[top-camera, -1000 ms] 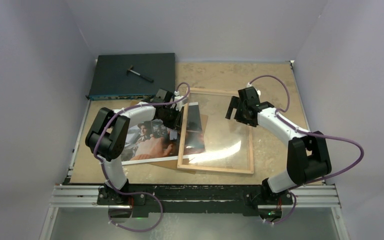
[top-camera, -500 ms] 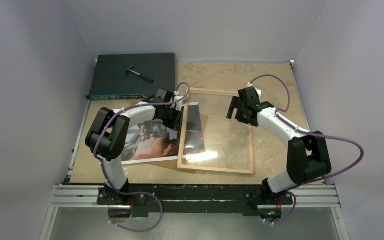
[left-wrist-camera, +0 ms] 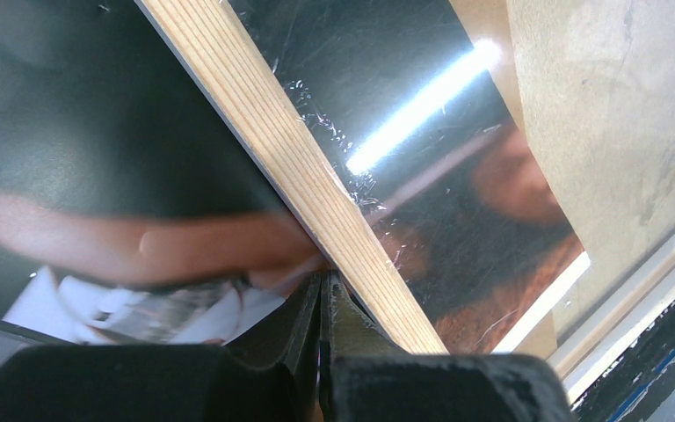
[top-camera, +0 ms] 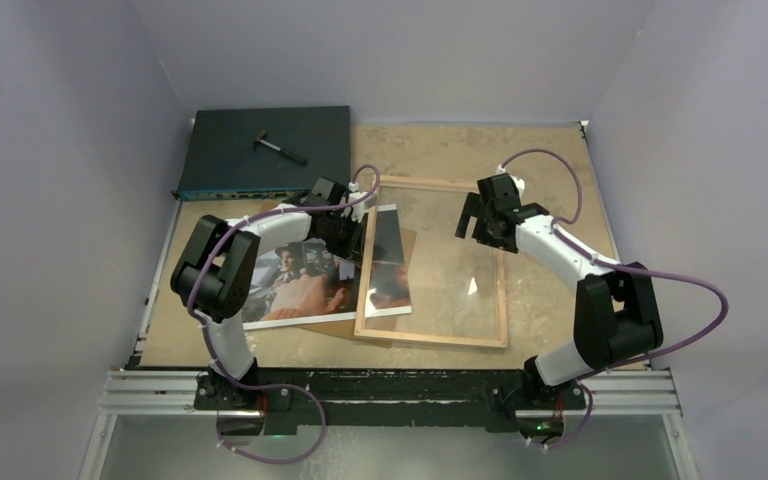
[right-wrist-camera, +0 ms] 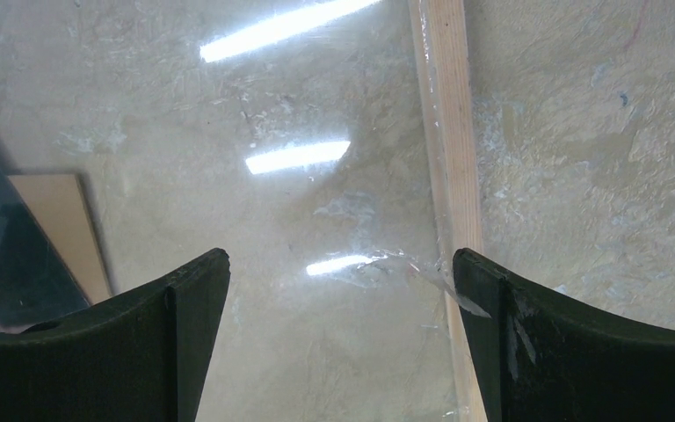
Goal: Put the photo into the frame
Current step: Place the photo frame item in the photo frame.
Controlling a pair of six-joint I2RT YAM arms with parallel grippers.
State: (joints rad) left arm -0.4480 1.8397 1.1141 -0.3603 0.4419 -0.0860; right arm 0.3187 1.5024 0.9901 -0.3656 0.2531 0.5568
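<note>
Top external: photo (top-camera: 295, 290) lies partly under frame (top-camera: 430, 337); left gripper (top-camera: 352, 245) closed, right gripper (top-camera: 465, 222) wide open.

We see the frame (top-camera: 430, 338) in pale, bare-looking wood with a straight grain. Its pane (top-camera: 450, 280) is clear and glossy, finely scratched and mirroring strip lights. The photo (top-camera: 300, 290) is glossy paper with a white border. Under it the backing board (top-camera: 330, 326) looks like matt brown card. The desk (top-camera: 460, 150) is rough, mottled beige board, and the rail (top-camera: 150, 392) along its near edge is dull silver metal. The right gripper (right-wrist-camera: 341, 259) has matt black plastic fingers (right-wrist-camera: 185, 352).
</note>
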